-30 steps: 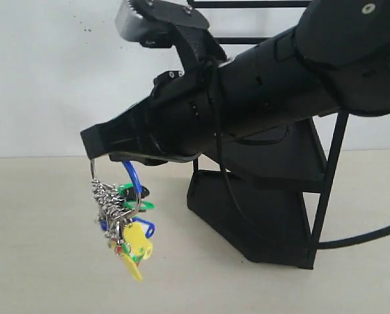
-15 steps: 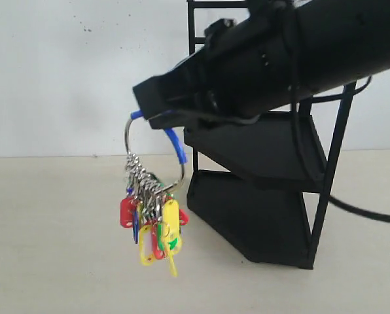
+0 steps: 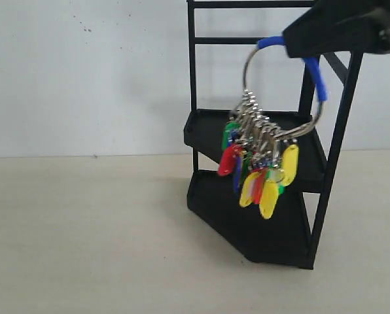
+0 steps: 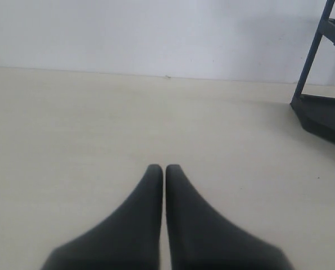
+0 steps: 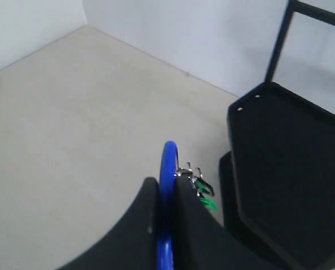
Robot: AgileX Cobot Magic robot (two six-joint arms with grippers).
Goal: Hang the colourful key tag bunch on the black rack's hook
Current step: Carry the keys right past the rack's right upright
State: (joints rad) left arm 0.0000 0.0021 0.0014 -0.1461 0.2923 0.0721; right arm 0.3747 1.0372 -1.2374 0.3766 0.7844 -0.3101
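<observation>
Table (image 3: 84, 248) — bunch (image 3: 260, 163) higher, at rack (image 3: 229, 212).

Beige matte tabletop (image 3: 84, 248) meets white wall (image 3: 84, 78); few dark specks (image 3: 86, 28) on wall.

Left claw (image 4: 165, 169) and right claw (image 5: 163, 184): matte black, tapered fingers (image 4: 131, 225) (smooth-surfaced).

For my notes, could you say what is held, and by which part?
The right gripper holds the key bunch by its blue loop; the left gripper holds nothing.
</observation>
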